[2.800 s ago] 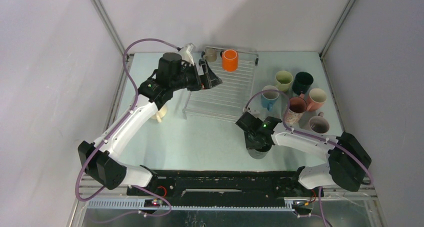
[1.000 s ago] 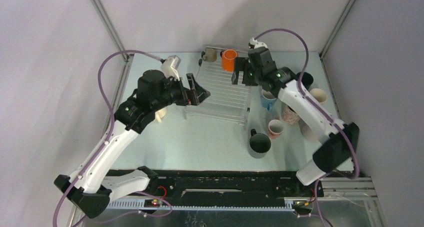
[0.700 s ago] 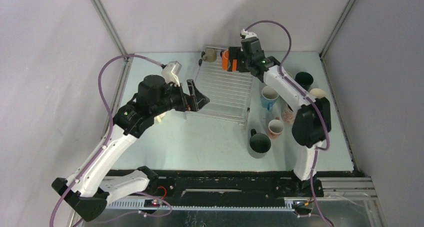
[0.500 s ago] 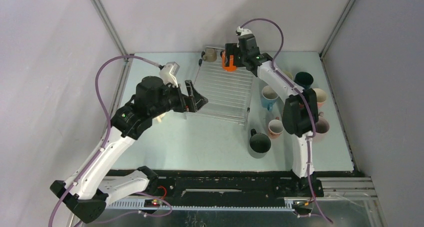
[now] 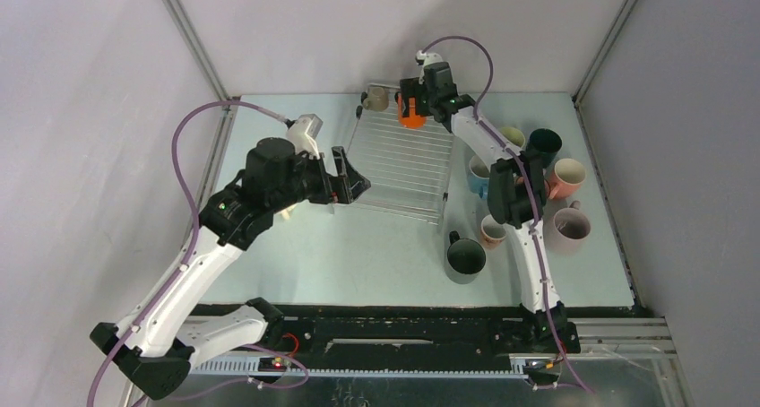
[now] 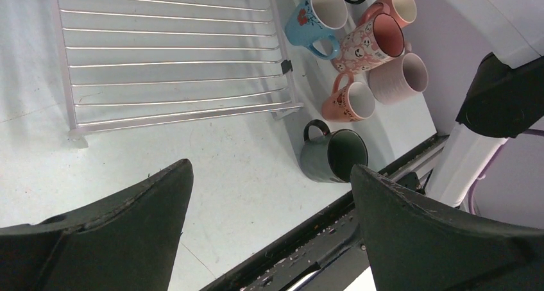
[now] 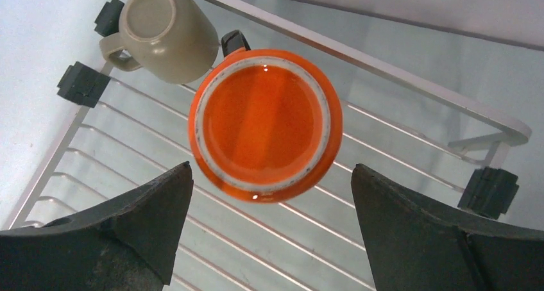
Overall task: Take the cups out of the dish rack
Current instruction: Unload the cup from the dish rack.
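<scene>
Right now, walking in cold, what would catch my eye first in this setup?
The bright orange cup, upside down at the far end of the dish rack, with the right gripper poised open directly above it and a beige cup beside it. Next, the bunch of colourful cups standing on the table to the right of the rack, while the left gripper hangs open by the rack's near left corner.

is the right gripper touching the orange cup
Apart. In the right wrist view the right gripper has its open jaws on either side of the orange cup, and rack wires show in the gap on each side.
</scene>
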`<state>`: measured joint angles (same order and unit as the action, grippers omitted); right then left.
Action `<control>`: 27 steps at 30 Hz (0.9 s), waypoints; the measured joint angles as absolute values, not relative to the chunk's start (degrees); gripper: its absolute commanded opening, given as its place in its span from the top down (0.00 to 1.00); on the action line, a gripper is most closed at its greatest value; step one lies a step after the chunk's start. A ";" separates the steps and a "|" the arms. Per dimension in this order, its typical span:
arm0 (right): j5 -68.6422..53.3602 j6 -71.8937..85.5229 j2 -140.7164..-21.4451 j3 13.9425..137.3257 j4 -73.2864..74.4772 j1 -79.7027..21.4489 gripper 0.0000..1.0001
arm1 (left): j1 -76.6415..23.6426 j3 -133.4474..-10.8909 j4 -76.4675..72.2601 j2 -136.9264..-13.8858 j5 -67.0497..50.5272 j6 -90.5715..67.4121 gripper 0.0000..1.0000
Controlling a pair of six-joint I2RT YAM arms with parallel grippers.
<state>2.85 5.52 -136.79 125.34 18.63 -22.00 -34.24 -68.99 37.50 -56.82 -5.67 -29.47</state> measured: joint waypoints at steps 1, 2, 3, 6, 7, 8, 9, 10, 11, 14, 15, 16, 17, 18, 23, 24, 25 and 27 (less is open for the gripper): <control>2.72 5.17 -137.34 125.73 18.41 -21.91 0.00 | -34.24 -68.99 37.50 -56.95 -5.67 -29.47 0.00; 2.59 4.89 -138.04 126.39 18.31 -21.82 0.00 | -34.24 -68.99 37.50 -57.08 -5.65 -29.47 0.00; 2.44 4.56 -138.91 127.42 18.17 -21.76 0.00 | -34.24 -68.99 37.52 -57.30 -5.67 -29.47 0.00; 1.65 3.79 -141.16 130.21 17.61 -21.71 0.00 | -34.24 -68.99 37.52 -57.89 -5.67 -29.45 0.00; 1.41 3.62 -141.67 130.67 17.21 -21.71 0.00 | -34.24 -68.99 37.52 -58.13 -5.67 -29.45 0.00; 1.26 3.31 -142.04 130.87 16.80 -21.74 0.00 | -34.24 -68.99 37.52 -58.30 -5.67 -29.45 0.00; 1.13 3.11 -142.34 130.98 16.45 -21.74 0.00 | -34.24 -68.99 37.52 -58.50 -5.67 -29.45 0.00; 1.08 2.90 -142.61 131.00 16.12 -21.74 0.00 | -34.24 -68.99 37.52 -58.65 -5.67 -29.45 0.00; 1.02 2.74 -142.91 131.07 15.55 -21.71 0.00 | -34.24 -68.99 37.54 -58.81 -5.67 -29.45 0.00; 0.95 2.42 -144.38 132.66 14.57 -21.71 0.00 | -34.24 -69.01 37.54 -59.18 -5.67 -29.43 0.00; 0.97 2.31 -145.05 133.49 14.22 -21.71 0.00 | -34.24 -69.01 37.56 -59.27 -5.67 -29.43 0.00; 0.93 2.17 -145.49 133.99 13.87 -21.71 0.00 | -34.24 -69.01 37.56 -59.40 -5.67 -29.43 0.00; 0.86 2.07 -145.77 134.19 13.50 -21.74 0.00 | -34.24 -69.01 37.56 -59.55 -5.69 -29.43 0.00; 0.86 1.87 -146.02 134.41 13.23 -21.74 0.00 | -34.24 -69.01 37.56 -59.66 -5.67 -29.41 0.00; 0.58 1.34 -146.91 134.65 11.14 -21.78 0.00 | -34.24 -69.01 37.58 -60.53 -5.69 -29.21 0.00; 0.54 1.30 -147.11 134.65 10.57 -21.78 0.01 | -34.24 -69.01 37.58 -60.75 -5.69 -28.99 0.00; 0.51 1.26 -147.30 134.67 10.11 -21.78 0.02 | -34.24 -69.01 37.60 -60.90 -5.69 -28.88 0.00; 0.40 1.13 -147.61 134.74 9.32 -21.78 0.10 | -34.24 -69.01 37.63 -61.28 -5.69 -28.80 0.00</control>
